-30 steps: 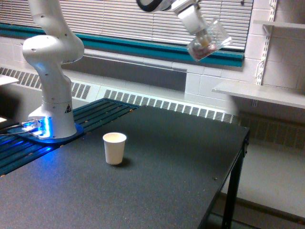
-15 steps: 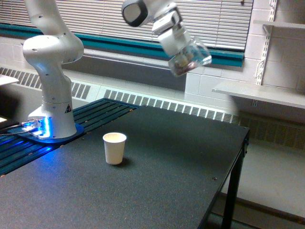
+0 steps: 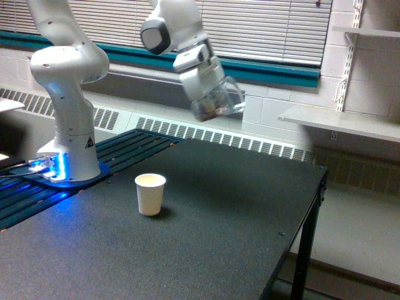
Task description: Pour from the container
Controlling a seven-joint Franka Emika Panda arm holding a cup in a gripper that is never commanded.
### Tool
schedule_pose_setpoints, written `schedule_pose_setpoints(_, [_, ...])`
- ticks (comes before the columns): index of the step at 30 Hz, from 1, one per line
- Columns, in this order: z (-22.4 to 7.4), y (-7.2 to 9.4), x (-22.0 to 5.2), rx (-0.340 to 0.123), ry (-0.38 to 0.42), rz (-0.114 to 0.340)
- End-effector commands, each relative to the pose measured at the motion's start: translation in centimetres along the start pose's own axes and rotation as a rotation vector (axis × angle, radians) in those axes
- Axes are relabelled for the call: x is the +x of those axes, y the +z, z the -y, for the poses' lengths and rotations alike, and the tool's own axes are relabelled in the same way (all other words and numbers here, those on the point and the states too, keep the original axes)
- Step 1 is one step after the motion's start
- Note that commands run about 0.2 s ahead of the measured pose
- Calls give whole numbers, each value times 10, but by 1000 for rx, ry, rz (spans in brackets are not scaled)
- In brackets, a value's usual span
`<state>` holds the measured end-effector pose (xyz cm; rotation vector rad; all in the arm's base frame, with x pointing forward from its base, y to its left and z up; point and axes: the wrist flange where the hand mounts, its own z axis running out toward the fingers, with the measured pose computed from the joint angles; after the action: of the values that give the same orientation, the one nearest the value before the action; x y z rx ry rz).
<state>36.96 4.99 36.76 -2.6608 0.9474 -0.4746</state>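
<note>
High over the table, my gripper (image 3: 211,100) is shut on the container (image 3: 220,103), a small clear plastic cup tilted toward the exterior view's right, with brownish-pink bits showing through its walls. It hangs above and to the exterior view's right of the white paper cup (image 3: 150,194), which stands upright and open on the dark table (image 3: 206,237). The fingers are mostly hidden behind the clear cup.
The arm's white base (image 3: 69,144) stands on a blue-lit mount at the table's left. A radiator grille and blinds run along the back wall. The table's edge (image 3: 312,206) drops off at the exterior view's right, near white shelves (image 3: 344,122).
The gripper with the clear cup has travelled down and toward the exterior view's left, from the top right to nearer above the paper cup. The paper cup has not moved.
</note>
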Motion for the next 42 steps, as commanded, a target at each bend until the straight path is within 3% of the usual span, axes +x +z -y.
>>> schedule_pose_setpoints(1, [-35,14,-20,-70,-12,45])
schedule_pose_setpoints(5, [-59,27,-35,-123,-11,89])
schedule_pose_setpoints(19, [-63,44,-49,-137,-43,128])
schedule_pose_setpoints(33, [-80,63,-53,-143,-60,136])
schedule_pose_setpoints(42, [-84,67,-55,-178,-152,128])
